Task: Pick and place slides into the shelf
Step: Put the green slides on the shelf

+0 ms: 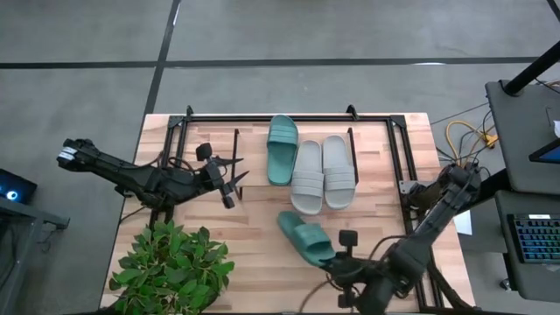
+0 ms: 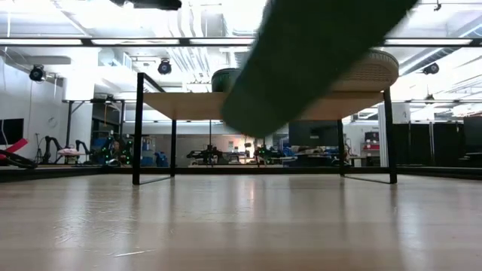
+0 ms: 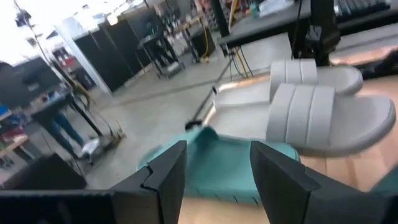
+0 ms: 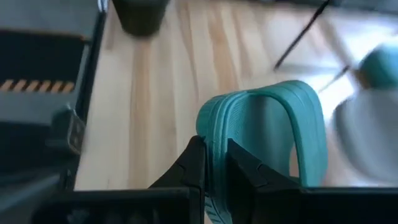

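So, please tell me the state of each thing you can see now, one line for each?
Teal slide: gripped at its edge, lifted off the table.
Other teal slide: lying flat on the shelf.
Two grey slides: side by side on the shelf.
Right gripper: shut on the teal slide.
Left gripper: open, empty, left of the slides.
Plant: upright.
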### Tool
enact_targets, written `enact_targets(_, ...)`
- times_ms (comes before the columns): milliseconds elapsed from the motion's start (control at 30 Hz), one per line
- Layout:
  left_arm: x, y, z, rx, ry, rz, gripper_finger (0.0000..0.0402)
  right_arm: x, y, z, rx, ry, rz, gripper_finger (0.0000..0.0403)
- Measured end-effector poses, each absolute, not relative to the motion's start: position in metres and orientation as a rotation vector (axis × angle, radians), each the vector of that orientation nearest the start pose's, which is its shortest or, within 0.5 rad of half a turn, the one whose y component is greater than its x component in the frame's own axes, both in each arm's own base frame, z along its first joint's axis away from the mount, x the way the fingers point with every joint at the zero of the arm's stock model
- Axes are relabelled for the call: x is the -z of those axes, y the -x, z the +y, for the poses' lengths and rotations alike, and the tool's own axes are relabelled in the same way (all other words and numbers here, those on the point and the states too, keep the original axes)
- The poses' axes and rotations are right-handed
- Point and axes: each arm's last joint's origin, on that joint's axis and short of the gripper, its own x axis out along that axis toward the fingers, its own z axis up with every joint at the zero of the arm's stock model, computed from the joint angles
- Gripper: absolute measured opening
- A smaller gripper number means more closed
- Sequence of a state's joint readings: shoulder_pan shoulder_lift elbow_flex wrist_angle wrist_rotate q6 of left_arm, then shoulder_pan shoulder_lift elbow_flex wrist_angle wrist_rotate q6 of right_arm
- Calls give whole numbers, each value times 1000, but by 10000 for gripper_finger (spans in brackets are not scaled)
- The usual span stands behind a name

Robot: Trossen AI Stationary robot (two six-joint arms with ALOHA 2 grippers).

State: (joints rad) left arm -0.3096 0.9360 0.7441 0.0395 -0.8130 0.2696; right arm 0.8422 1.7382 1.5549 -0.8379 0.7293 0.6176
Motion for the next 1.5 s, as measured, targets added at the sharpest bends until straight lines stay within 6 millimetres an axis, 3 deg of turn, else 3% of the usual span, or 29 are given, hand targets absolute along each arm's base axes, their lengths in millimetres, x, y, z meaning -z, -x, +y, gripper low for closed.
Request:
enact_targets(267,-324,-196,-44,-365,-381,128,162,-369,-231,260,147,174,465,24)
enact_targets(600,-338,-191,-49,-111,-379,-28,162,-416,-208,268,165,244,313,24)
enact_targets(900,-347,-187,-49,-78,-365,-112,162,-425,-207,266,160,260,301,24)
enact_targets(1167,-349,-187,-55,112,-421,-183,162,-442,-213,273,121,287,204,24)
enact_targets(1500,-358,-187,-55,126,-408,-259,162,-455,-225,272,-1,301,141,24)
